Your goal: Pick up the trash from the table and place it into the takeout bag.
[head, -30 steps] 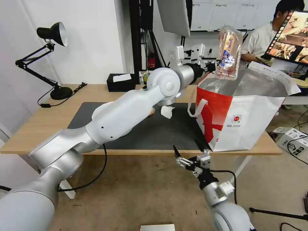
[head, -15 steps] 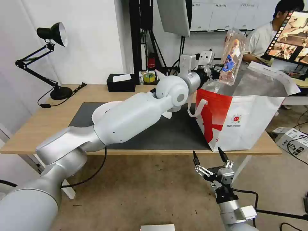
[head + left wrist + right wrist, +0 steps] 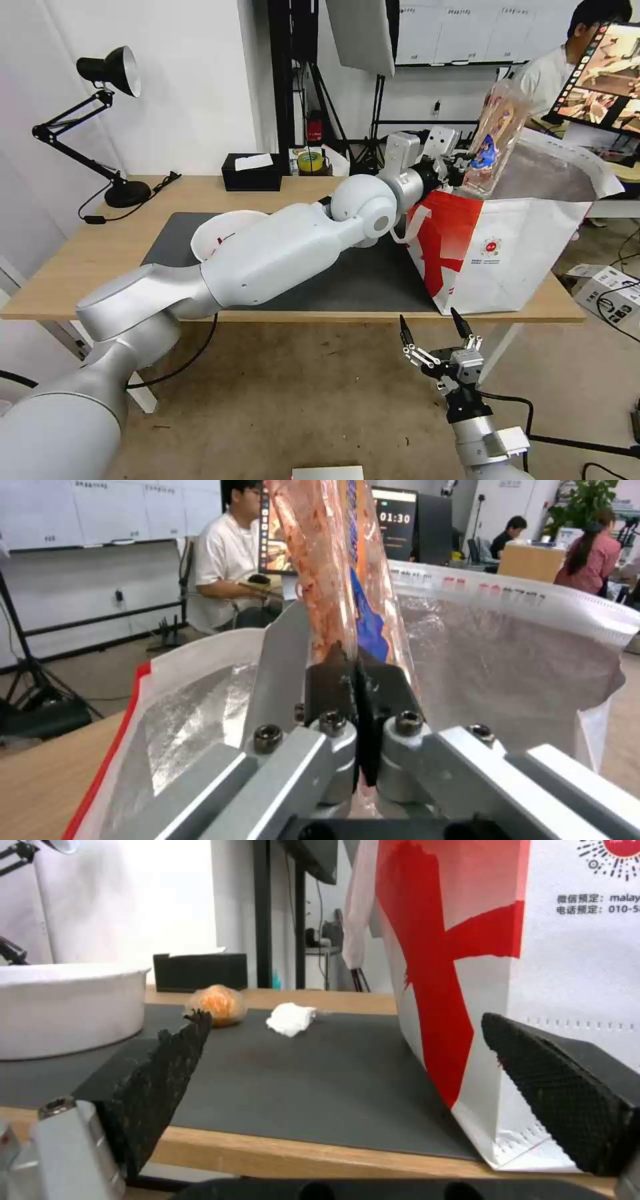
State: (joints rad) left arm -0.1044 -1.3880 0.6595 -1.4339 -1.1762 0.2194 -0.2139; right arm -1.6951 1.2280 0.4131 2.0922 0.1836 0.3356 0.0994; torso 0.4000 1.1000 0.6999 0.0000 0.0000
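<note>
The clear plastic package (image 3: 495,137) is clamped edge-on in the left gripper (image 3: 460,165) and held upright over the bag's (image 3: 507,253) open mouth, probably so that it can slip in narrow side first. The right gripper (image 3: 432,327) is parked in front of the table (image 3: 80,253) edge, spread wide and empty. Bowl (image 3: 223,230), tissue (image 3: 291,1019) and orange packet (image 3: 217,1004) are left on the mat (image 3: 300,1075).

Three cameras around one table

The head view looks down over the table (image 3: 87,257); both wrist views sit close, sharing the takeout bag (image 3: 527,247).
</note>
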